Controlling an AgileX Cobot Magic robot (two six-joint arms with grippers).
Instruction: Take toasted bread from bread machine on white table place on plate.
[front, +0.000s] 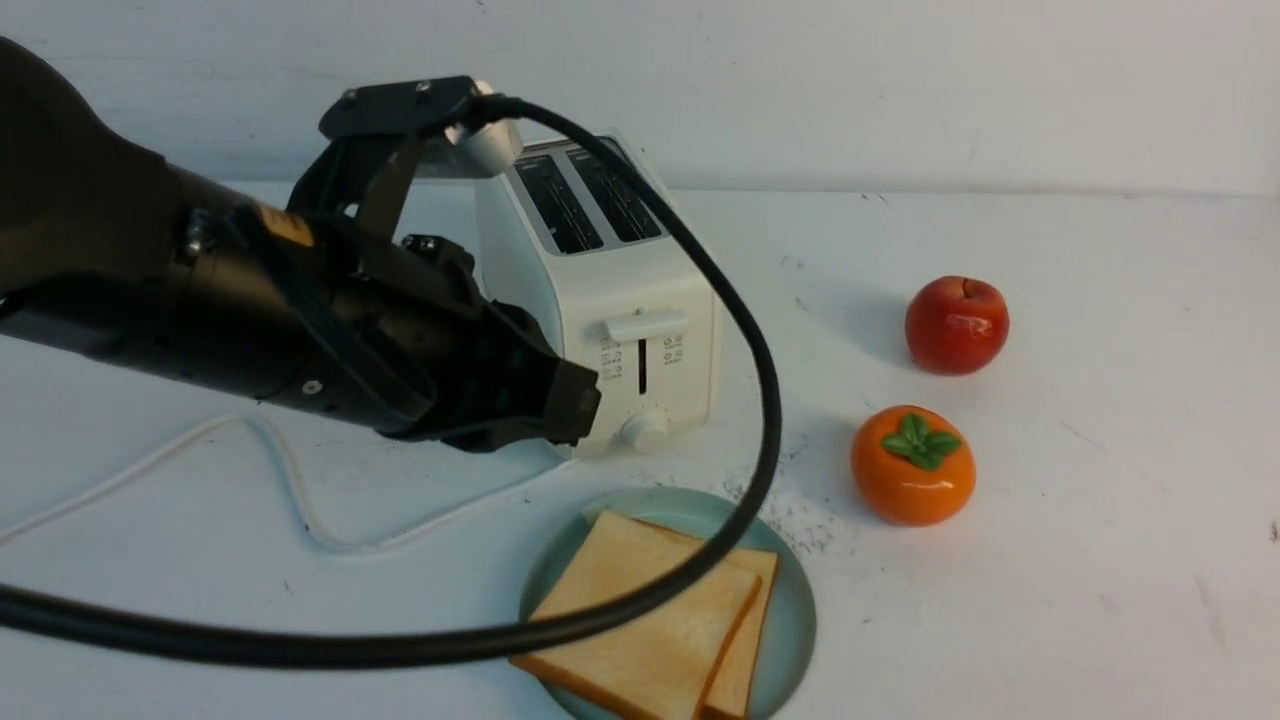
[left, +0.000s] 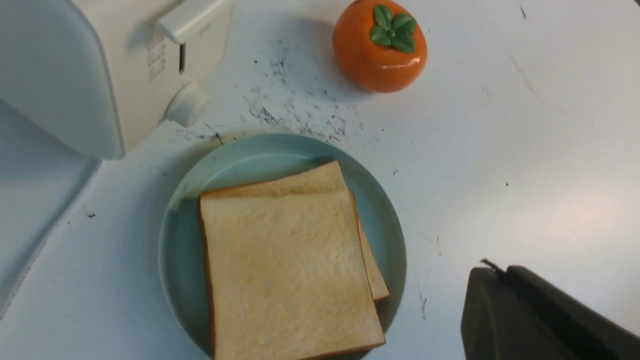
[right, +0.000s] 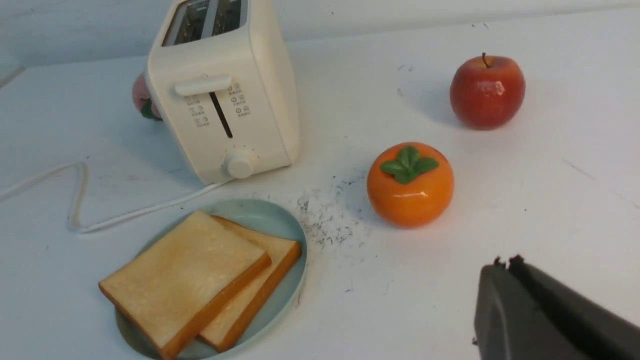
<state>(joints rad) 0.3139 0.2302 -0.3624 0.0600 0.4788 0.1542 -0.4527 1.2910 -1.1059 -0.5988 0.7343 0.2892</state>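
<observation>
Two slices of toasted bread lie stacked and offset on the plate (front: 690, 507): the top slice (front: 650, 660) over the lower slice (front: 748, 650). They also show in the left wrist view (left: 285, 270) and the right wrist view (right: 185, 270). The bread machine (front: 600, 290) stands behind the plate, both slots empty and its lever up. My left gripper (front: 578, 405) is shut and empty, hovering by the bread machine's front left corner, above and left of the plate. My right gripper (right: 502, 264) is shut and empty over the white table (front: 1100, 500); it is out of the front view.
An orange persimmon (front: 912, 465) and a red apple (front: 957, 325) sit right of the bread machine. The white cord (front: 290, 490) loops over the table at left. My arm's black cable (front: 765, 400) hangs across the plate. A pink object (right: 141, 97) peeks from behind the bread machine.
</observation>
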